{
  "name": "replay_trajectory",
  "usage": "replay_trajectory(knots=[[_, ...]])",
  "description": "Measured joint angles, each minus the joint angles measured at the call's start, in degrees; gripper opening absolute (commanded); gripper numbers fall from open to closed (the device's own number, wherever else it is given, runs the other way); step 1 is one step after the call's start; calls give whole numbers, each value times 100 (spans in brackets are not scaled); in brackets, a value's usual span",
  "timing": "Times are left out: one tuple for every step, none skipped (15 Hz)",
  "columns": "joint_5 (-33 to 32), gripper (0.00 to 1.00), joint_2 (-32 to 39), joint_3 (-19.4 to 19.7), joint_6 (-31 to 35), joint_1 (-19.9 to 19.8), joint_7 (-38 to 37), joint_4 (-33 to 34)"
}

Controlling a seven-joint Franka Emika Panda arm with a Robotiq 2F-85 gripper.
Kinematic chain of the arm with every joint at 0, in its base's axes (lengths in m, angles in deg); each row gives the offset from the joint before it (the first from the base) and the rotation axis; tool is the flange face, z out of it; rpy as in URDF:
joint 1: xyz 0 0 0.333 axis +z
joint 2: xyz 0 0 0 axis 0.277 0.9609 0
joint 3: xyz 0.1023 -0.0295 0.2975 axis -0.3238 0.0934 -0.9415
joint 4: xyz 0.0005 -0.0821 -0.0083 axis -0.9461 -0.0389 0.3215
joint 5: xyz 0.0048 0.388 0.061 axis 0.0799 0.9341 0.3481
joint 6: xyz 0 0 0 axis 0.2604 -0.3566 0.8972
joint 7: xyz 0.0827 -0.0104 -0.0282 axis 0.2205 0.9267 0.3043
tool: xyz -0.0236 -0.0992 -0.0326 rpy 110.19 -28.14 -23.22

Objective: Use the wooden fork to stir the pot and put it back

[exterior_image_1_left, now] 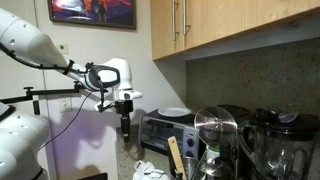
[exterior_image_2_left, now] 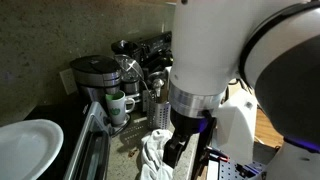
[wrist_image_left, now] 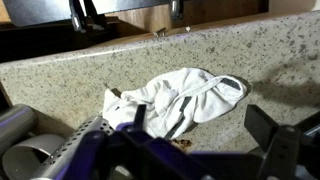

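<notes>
The wooden fork (exterior_image_1_left: 175,156) shows as a light tan handle standing upright in front of the toaster oven in an exterior view. My gripper (exterior_image_1_left: 125,126) hangs apart from it, above the counter, and is open and empty. In the wrist view its two dark fingers (wrist_image_left: 200,125) are spread over the granite counter (wrist_image_left: 250,55), just beside a crumpled white cloth (wrist_image_left: 180,98). A grey metal round shape (wrist_image_left: 20,140) at the lower left may be the pot; I cannot tell. In an exterior view the gripper shows below the arm.
A toaster oven (exterior_image_1_left: 163,128) and a blender jar (exterior_image_1_left: 215,135) stand along the wall. A coffee maker (exterior_image_2_left: 93,75), a mug (exterior_image_2_left: 120,103), a utensil holder (exterior_image_2_left: 155,95) and a white plate (exterior_image_2_left: 25,150) stand near the cloth (exterior_image_2_left: 155,155). Cabinets hang overhead.
</notes>
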Motion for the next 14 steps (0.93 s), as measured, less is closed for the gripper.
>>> replay_trajectory(knots=[[0,100,0,0,0,0,0,0],[0,100,0,0,0,0,0,0],[0,100,0,0,0,0,0,0],[-9,100,0,3,0,0,0,0],[-27,100,0,12,0,0,0,2],[-63,100,0,28,0,-6,0,10],[-107,100,0,67,0,-21,0,26],[-179,100,0,135,0,-50,0,51],[-261,100,0,220,0,-107,5,87],[-363,100,-1,320,0,-180,8,128],[-480,100,-1,444,0,-287,12,187],[-608,100,-1,571,0,-412,18,252],[-727,100,1,700,0,-553,27,323],[-845,100,7,830,0,-702,39,401]])
